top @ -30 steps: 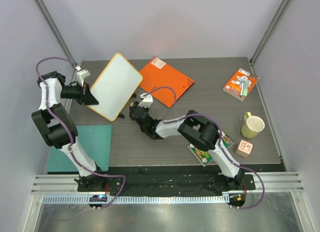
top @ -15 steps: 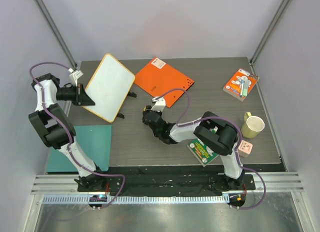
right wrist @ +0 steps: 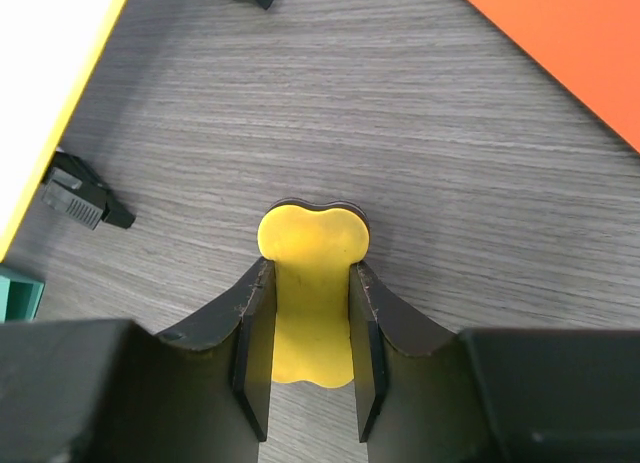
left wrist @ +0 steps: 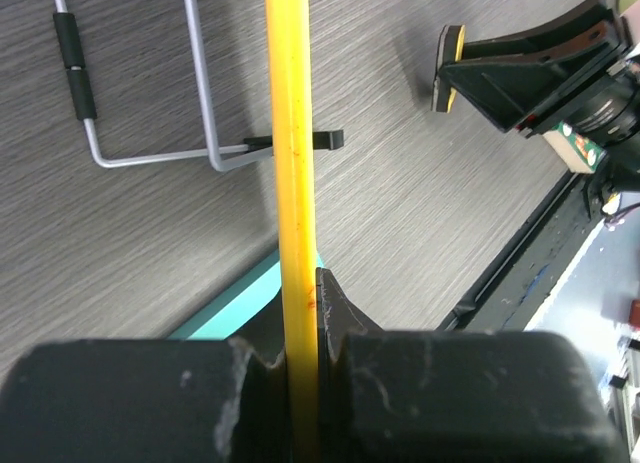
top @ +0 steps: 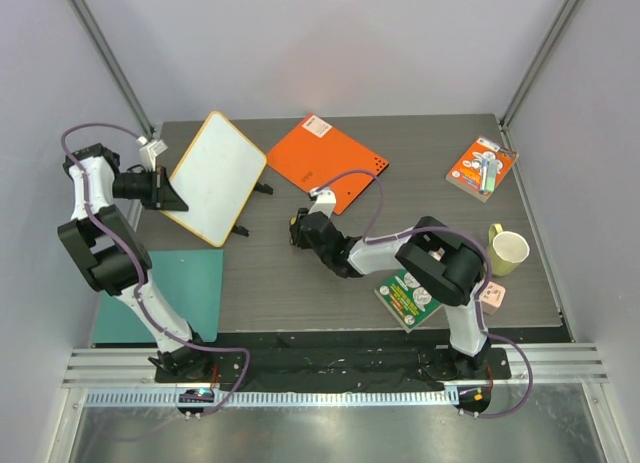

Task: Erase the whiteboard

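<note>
The whiteboard point(top: 211, 175) is white with a thin yellow rim and tilts up at the table's back left; no scribbles show on its face. My left gripper point(top: 176, 197) is shut on its left rim, seen edge-on as a yellow bar point(left wrist: 292, 183) in the left wrist view. My right gripper point(top: 298, 226) sits low over the table, right of the board and apart from it. It is shut on a yellow eraser point(right wrist: 312, 283) with a dark felt underside. The board's corner point(right wrist: 50, 63) shows at the top left of the right wrist view.
A solid orange board point(top: 328, 163) lies behind the right gripper. A teal sheet point(top: 185, 283) lies at front left. A wire stand point(left wrist: 150, 113) and black clips point(right wrist: 85, 205) lie near the board. A green booklet point(top: 410, 295), yellow mug point(top: 505, 250), pink cube point(top: 492, 295) and orange pack point(top: 482, 167) are on the right.
My right gripper has pulled away from the board, moving right with the eraser. My left gripper has swung the board a little to the left.
</note>
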